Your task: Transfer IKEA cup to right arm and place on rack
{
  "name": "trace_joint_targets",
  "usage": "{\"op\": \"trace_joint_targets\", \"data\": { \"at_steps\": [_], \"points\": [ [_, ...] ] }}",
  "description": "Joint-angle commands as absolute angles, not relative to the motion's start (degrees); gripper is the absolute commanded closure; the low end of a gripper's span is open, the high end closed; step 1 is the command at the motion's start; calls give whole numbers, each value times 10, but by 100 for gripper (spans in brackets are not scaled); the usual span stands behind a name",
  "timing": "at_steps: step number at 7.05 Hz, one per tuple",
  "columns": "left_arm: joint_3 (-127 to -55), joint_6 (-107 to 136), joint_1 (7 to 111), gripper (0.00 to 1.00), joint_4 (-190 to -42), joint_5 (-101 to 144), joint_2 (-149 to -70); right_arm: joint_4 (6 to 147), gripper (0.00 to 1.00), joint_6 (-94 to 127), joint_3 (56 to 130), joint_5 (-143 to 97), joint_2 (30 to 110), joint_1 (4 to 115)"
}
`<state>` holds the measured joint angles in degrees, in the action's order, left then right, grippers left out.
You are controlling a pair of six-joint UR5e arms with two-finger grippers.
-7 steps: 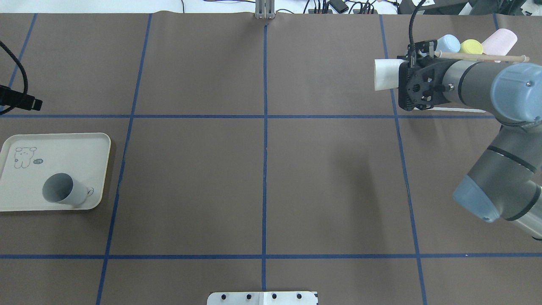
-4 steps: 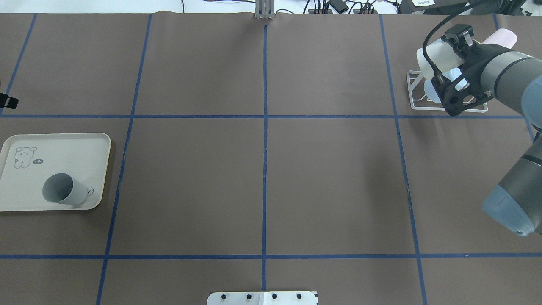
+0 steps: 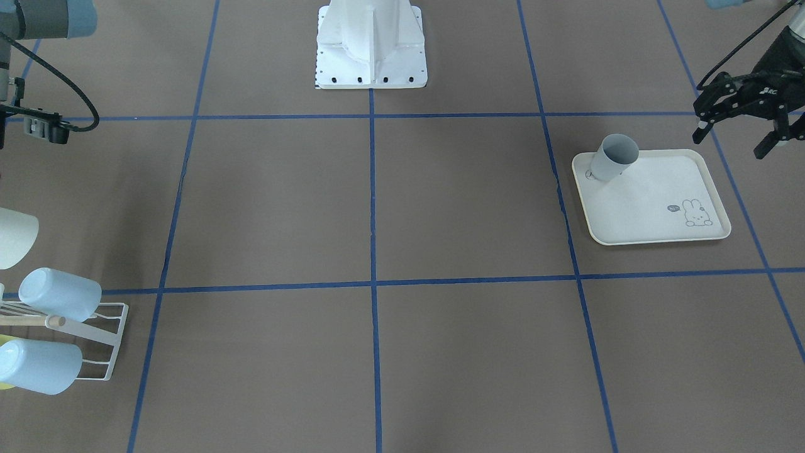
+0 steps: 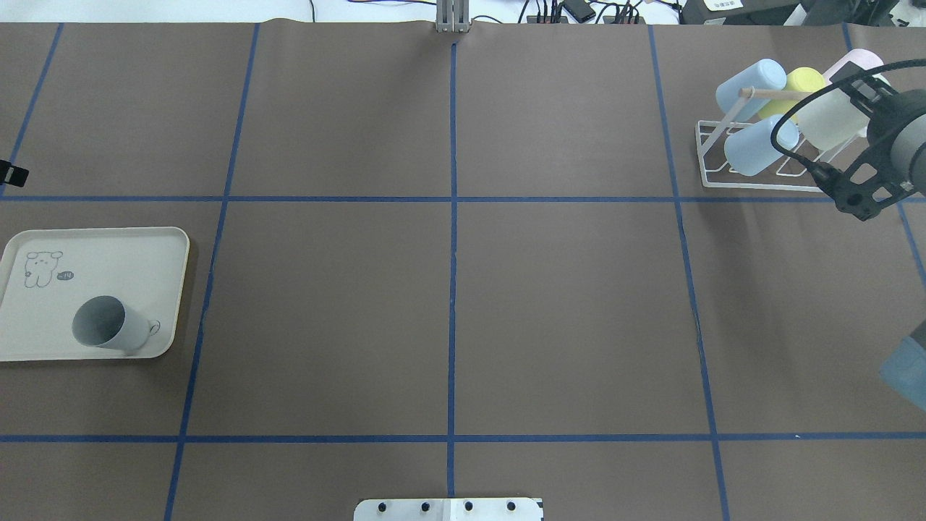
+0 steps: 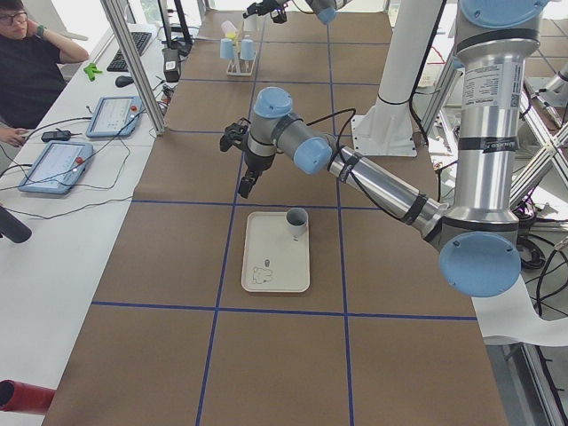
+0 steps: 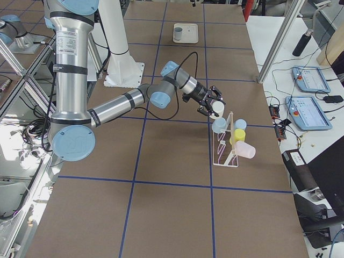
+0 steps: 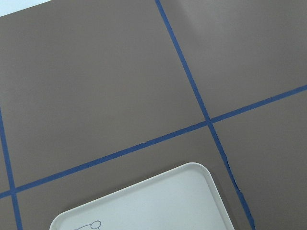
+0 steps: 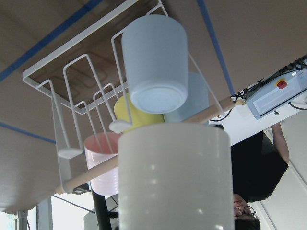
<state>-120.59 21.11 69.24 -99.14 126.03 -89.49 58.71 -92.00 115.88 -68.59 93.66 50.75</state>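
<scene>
**IKEA cup (image 8: 175,177) gripped at the rack (image 4: 752,187)**
The white IKEA cup hangs tilted in the air, clamped in the right hand (image 6: 214,105), close against the rack's pink cup (image 4: 861,61) and yellow cup (image 4: 799,78). The left hand (image 3: 729,143), fingers apart, hovers far across the tabletop (image 4: 564,304), just beside the tray (image 3: 654,214) bearing a grey cup (image 3: 613,158).

My bench (image 4: 579,289) wears brown paper crossed by blue tape lines (image 4: 453,217). Beside it runs a white desk (image 5: 44,257) carrying two tablets (image 5: 53,166), an operator (image 5: 27,62) seated there; an aluminium post (image 5: 133,62) stands at its edge.
</scene>
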Motion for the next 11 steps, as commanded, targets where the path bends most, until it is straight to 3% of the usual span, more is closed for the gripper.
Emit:
{"op": "trace_joint_targets", "data": {
  "at_steps": [1,5,11],
  "points": [
    [-1205,215,692,0,-991,1260,-896,586,90,-970,1144,-651,945,510],
    [-1201,217,691,0,-993,1261,-896,505,90,-970,1058,-629,936,506],
    [-1201,217,691,0,-993,1261,-896,499,88,-969,1015,-611,911,492]
  ]
}}
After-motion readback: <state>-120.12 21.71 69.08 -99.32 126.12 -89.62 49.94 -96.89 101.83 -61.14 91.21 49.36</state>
